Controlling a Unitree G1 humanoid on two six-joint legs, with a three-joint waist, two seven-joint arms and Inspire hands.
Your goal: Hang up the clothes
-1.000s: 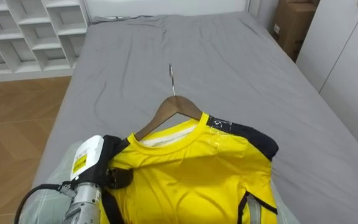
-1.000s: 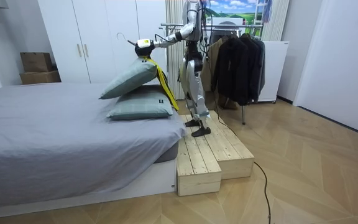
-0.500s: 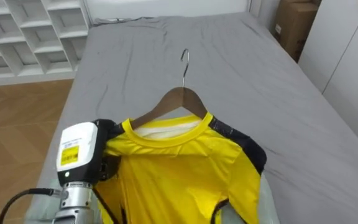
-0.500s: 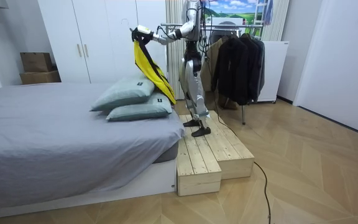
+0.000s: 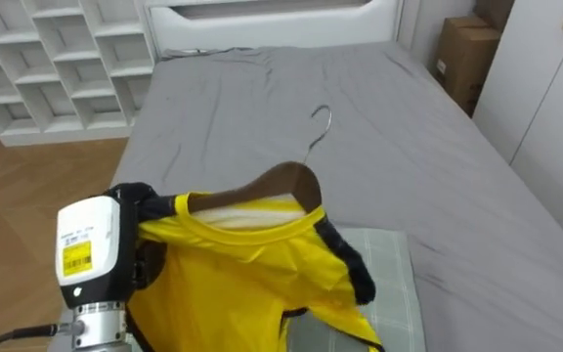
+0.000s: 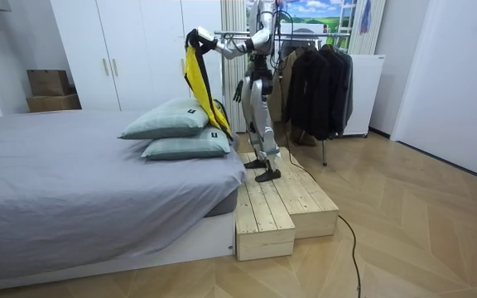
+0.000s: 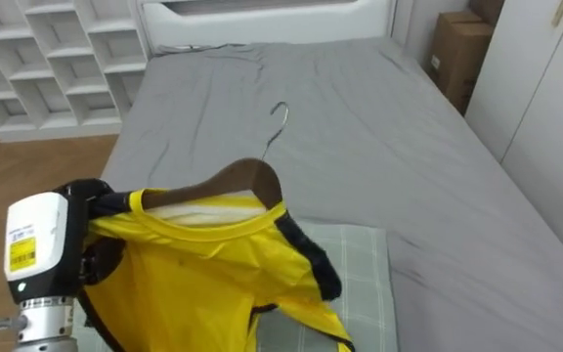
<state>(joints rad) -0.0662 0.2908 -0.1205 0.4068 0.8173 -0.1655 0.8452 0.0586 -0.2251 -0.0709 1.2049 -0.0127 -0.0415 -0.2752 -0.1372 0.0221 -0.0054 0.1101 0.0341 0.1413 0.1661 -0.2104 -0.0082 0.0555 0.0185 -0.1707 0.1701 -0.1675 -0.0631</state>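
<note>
White shelves point(image 5: 27, 59) stand at the far left beyond the bed's edge. Nearer me, low on the left, my left hand point(image 5: 143, 264) is raised with the shirt point(image 5: 233, 284) hanging from the hanger it holds. Its grip is in view beside the yellow cloth, closed on the end of the hanger, and the load hangs from it. The shirt is already on the wooden hanger point(image 5: 283, 182): the collar sits round the hanger's neck, and the wire hook point(image 5: 321, 119) pokes up bare and tilted toward the headboard. Right of the shirt and below it lies a pillow point(image 5: 389, 284) on the grey bed point(image 5: 428, 166), with the shirt hanging in the air above it. Further right are a cardboard box point(image 5: 462, 54) and the wardrobe point(image 5: 555, 98). In the room view I stand on a wooden step point(image 6: 276, 203) at the bed's end, with my right hand point(image 6: 238, 93) low by my hip. The rack point(image 6: 301, 31) of dark clothes point(image 6: 313, 83) is behind me, on the room view's right. By my reckoning the dressing of the hanger is done. What remains is the turn to the rack and setting the hook over its rail.
</note>
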